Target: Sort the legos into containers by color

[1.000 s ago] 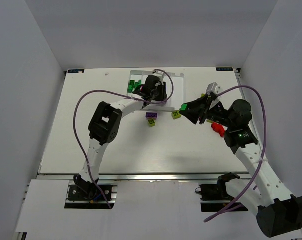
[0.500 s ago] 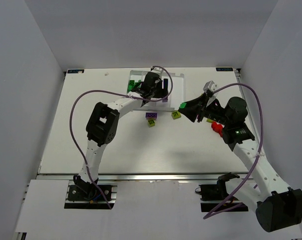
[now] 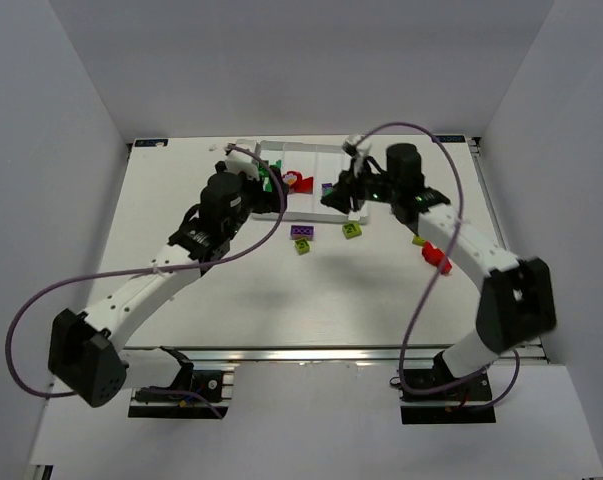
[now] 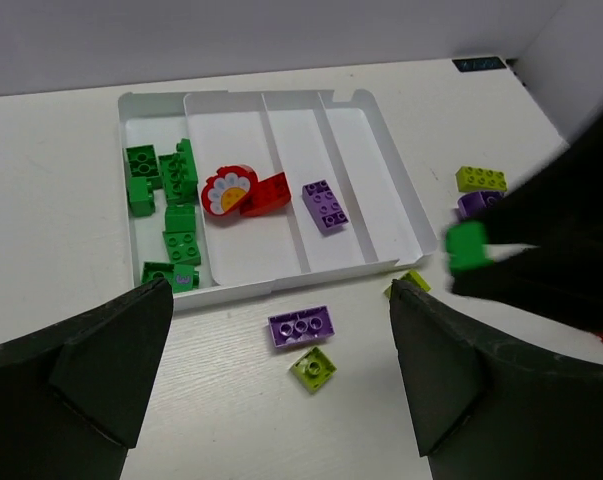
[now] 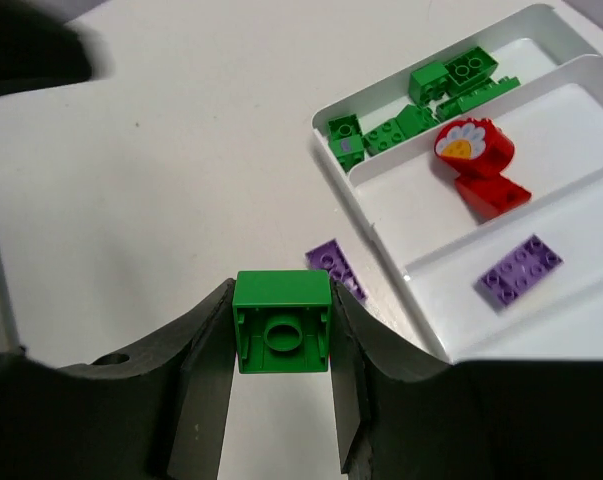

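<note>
Grips a green lego [image 5: 281, 330] in the right tool [image 5: 281, 300], raised by the near right corner of the tray [image 4: 406, 195]. Calls for a carry leftward across the tray to the leftmost compartment [image 4: 153, 125], long axis near to far, holding the other greens [image 4: 171, 175]. Hovers closer to that compartment with the left tool [image 4: 281, 290], spread wide and empty.

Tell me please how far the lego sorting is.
Done: green bricks, red pieces and one purple brick lie in separate compartments of the tray. In hand: the right gripper holds a green brick; the left gripper is open. Left: loose purple brick, yellow-green bricks and red brick on the table.
</note>
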Motion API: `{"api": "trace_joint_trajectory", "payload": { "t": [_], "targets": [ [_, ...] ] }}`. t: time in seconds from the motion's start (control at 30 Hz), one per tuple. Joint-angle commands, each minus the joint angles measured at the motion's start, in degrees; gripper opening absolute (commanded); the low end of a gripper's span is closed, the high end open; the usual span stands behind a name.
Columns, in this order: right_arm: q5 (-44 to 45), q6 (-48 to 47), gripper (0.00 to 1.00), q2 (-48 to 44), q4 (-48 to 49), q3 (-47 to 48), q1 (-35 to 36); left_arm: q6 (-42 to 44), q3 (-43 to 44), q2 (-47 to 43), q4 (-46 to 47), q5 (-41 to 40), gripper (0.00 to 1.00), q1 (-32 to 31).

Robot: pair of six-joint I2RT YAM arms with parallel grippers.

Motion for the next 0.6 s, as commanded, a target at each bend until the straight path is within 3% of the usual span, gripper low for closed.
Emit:
{"api": "trace_joint_trajectory", "payload": {
  "t": [0.0,0.1,0.13,0.27,0.43,0.57],
  "targets": [
    [4.0,-7.3,0.0,12.2,-9.6,12.5,2.9,1.1,-3.2,-4.9,-0.2,-0.6,0.98,-0.1],
    [6.7,-11.1,0.0,29.0,-16.8,33.9,6.3,2.5,-5.4,-11.0,-2.5,0.9,0.98,-0.2],
    [7.3,-11.1,0.0,29.1,-18.7,38.5,7.1,3.1,-6.8,-12.8,-1.9,0.6,0.98,-0.2],
    [11.7,-13.7,0.0,47.3,-27.0,59.1,11.1,4.7,-11.6,-18.7,-0.7,-0.9,0.98,-0.2],
    [16.4,-10.6,0.0,53.1,-18.1,61.6,13.2,4.3,-13.2,-21.6,-0.8,0.8,0.98,-0.2],
    [17.2,-9.1,0.0,56.5,-16.8,64.7,13.4,3.4,-13.4,-19.6,-0.4,3.4,0.98,-0.2]
  ]
}}
